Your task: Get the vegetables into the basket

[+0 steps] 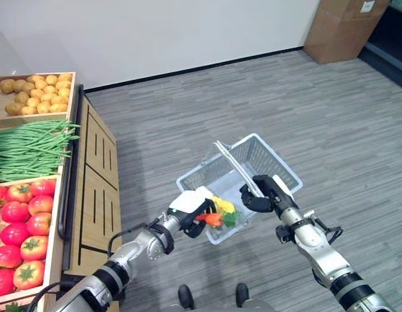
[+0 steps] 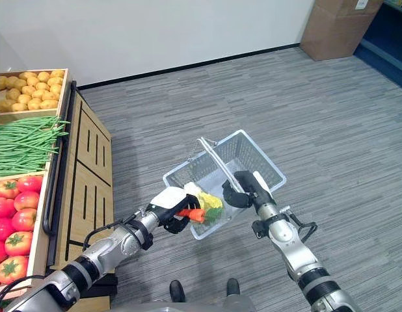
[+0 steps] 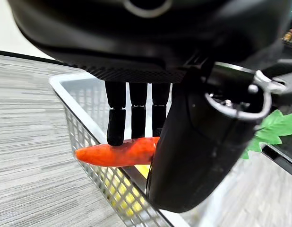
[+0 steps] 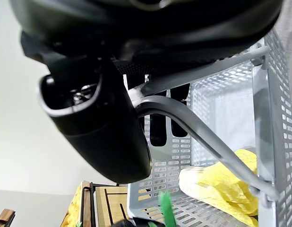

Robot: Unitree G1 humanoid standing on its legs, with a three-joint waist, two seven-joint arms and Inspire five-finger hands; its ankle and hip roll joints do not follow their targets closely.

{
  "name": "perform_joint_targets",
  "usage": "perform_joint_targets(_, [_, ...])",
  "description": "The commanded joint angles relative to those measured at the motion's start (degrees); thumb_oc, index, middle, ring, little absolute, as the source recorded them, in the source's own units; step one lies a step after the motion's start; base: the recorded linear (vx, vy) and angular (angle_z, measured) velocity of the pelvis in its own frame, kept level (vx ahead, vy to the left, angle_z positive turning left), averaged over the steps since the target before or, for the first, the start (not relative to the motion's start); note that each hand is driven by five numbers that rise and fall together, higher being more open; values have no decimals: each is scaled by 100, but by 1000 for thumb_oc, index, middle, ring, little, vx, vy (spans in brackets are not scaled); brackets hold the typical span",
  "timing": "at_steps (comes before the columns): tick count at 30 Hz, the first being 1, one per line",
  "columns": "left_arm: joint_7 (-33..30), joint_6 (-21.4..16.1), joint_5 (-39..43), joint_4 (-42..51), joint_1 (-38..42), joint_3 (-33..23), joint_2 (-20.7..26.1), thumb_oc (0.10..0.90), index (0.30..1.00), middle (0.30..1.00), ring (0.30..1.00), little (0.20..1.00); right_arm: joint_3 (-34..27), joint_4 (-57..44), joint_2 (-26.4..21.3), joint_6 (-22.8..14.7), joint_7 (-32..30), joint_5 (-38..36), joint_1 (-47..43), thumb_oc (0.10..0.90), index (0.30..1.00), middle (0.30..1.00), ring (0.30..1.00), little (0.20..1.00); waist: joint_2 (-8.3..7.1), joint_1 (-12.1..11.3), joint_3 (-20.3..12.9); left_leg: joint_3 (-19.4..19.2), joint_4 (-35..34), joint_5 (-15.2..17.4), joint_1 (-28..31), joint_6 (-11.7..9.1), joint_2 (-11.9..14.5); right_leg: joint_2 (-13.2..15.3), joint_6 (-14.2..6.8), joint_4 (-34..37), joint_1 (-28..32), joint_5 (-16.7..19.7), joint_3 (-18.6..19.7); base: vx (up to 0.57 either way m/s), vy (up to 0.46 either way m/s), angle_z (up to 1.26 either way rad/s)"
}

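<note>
A pale grey plastic basket [image 1: 263, 153] hangs tilted above the floor, my right hand [image 1: 265, 193] shut on its handle [image 4: 193, 125]. My left hand [image 1: 196, 211] is at the basket's near rim, shut on an orange carrot [image 3: 115, 152] with green leaves [image 1: 229, 219]; the carrot lies across the rim. A yellow vegetable [image 1: 224, 205] lies inside the basket by the carrot, also the yellow vegetable [image 4: 226, 184] seen from the right wrist.
A wooden produce stand [image 1: 90, 188] runs along the left, holding potatoes [image 1: 35, 94], green beans [image 1: 28, 149] and tomatoes [image 1: 22, 227]. Cardboard boxes [image 1: 341, 26] stand at the far right by the wall. Grey plank floor [image 1: 318, 110] lies open around the basket.
</note>
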State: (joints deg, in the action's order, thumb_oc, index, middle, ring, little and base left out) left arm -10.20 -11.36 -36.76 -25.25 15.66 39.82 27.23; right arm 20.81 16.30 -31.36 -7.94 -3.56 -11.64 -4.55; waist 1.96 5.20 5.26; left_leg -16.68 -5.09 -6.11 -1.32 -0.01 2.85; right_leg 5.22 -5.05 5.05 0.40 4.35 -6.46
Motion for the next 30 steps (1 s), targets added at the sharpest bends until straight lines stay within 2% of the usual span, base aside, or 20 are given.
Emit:
perform_joint_targets(1, [-552,-235,177,-51,675,-264,-141,400,300,300,300,300,-64,-1143,324,-1032,-26,-473,-648,400,300,300,300,300,-353,0,-499,11,9,349,358,-631,525,453,-497,-5,-191,110,100,2,2,-3])
perform_joint_targets(9, [-572,-297,431,442,905,-35,-258,400,300,300,300,300,275,-1100,552,-996,6,-535,-659,400,300,300,300,300,-344,35,-483,19,9,339,357,-627,524,451,-489,-5,-186,114,106,2,2,-3])
perform_joint_targets(13, [-587,-277,285,387,1001,95,-294,400,300,300,300,300,398,-1154,587,-994,21,-569,-697,400,300,300,300,300,-343,46,-480,10,9,342,359,-626,525,449,-490,-5,-196,114,117,0,0,0])
perform_joint_targets(14, [-654,-135,-121,63,1037,230,-382,400,300,300,300,300,516,-1291,613,-1006,38,-602,-740,400,300,300,300,300,-346,50,-479,-3,9,343,356,-631,525,451,-496,-5,-203,113,118,0,0,0])
perform_joint_targets(16, [-730,0,-364,-187,1030,230,-428,661,665,665,665,665,548,-1392,603,-1014,45,-674,-749,400,300,300,300,300,-349,42,-474,-7,9,342,356,-629,525,454,-495,-5,-203,111,115,0,0,0])
perform_joint_targets(17, [-885,226,-615,-439,995,113,-445,900,1000,1000,1000,1000,552,-1546,568,-999,53,-774,-723,400,300,300,300,300,-360,24,-466,-1,9,338,354,-629,529,454,-487,-5,-202,113,117,0,0,0])
perform_joint_targets(18, [-963,121,-519,-470,707,-181,-231,900,1000,1000,1000,1000,448,-1658,579,-994,38,-753,-701,400,300,300,300,300,-362,-24,-448,10,9,326,346,-630,539,454,-483,-5,-200,112,106,0,0,0])
perform_joint_targets(22, [-860,126,-640,-339,235,-345,56,900,1000,1000,1000,1000,337,-1739,494,-1002,-1,-551,-712,400,300,300,300,300,-362,-100,-424,39,9,323,329,-627,543,459,-480,-5,-191,114,73,1,-4,2])
perform_joint_targets(23, [-708,367,-627,-269,730,-186,-131,900,1000,1000,1000,1000,350,-1652,488,-958,-39,-511,-666,400,300,300,300,300,-360,-27,-470,31,9,328,340,-629,542,456,-480,-5,-186,106,75,23,-7,9])
perform_joint_targets(25, [-905,282,-655,-571,608,-253,-244,900,1000,1000,1000,1000,194,-1551,537,-955,-133,-492,-605,400,300,300,300,300,-369,-41,-468,35,9,328,354,-628,549,452,-471,-5,-169,96,73,11,-2,3])
perform_joint_targets(28, [-850,291,-781,-799,581,114,-552,900,1000,1000,1000,1000,26,-1102,480,-966,-362,-329,-576,400,300,300,300,300,-385,-50,-493,88,9,343,357,-618,536,450,-470,-5,-131,80,41,4,-5,2])
perform_joint_targets(29, [-787,122,-332,-2,487,-221,-312,900,1000,1000,1000,1000,-235,-818,485,-889,-509,-206,-385,400,300,300,300,300,-380,-108,-510,125,9,348,352,-608,530,457,-468,-5,-106,70,-2,16,-8,4])
perform_joint_targets(30, [-714,63,-185,274,408,-312,-196,900,1000,1000,1000,1000,-316,-718,510,-867,-565,-143,-361,400,300,300,300,300,-382,-125,-514,143,9,349,346,-607,531,461,-467,-5,-96,67,-14,0,0,0])
